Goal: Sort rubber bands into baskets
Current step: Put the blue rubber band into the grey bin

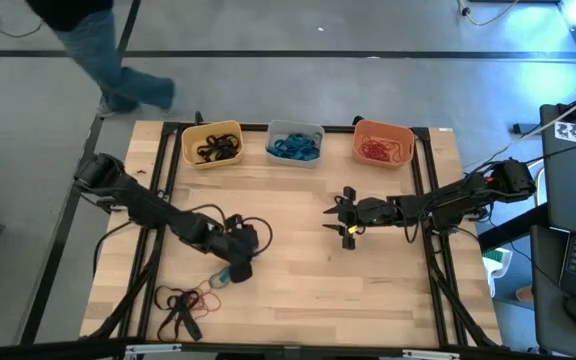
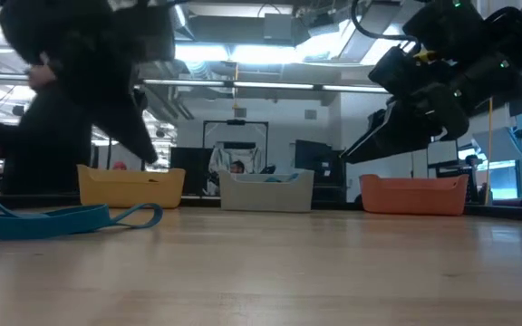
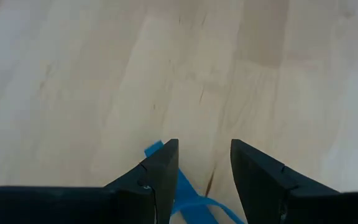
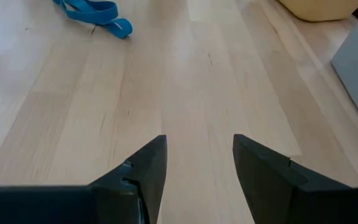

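Pale wood table (image 1: 368, 290) fills the high view, and along its far edge stand three baskets in a row: a yellow basket (image 1: 212, 145) with black bands, a grey basket (image 1: 295, 143) with blue ones just beside it, and an orange basket (image 1: 383, 144) with red ones. Only this view shows the loose pile of red and black rubber bands (image 1: 180, 301) well nearer than the yellow basket, and the left gripper (image 1: 230, 268) between that pile and the baskets, over a blue rubber band (image 1: 218, 279). The right gripper (image 1: 346, 220) hangs on the near side of the orange basket — empty.

From the low view the basket contents are mostly hidden behind the walls, but the blue band (image 2: 62, 217) is seen lying flat on the wood.

Left wrist view: its fingers (image 3: 160, 174) stand parted, holding nothing, the blue band (image 3: 182, 193) lying on the wood between them.

Right wrist view: fingers (image 4: 145, 171) apart over bare wood, with the blue band (image 4: 95, 12) well ahead, off to the left.
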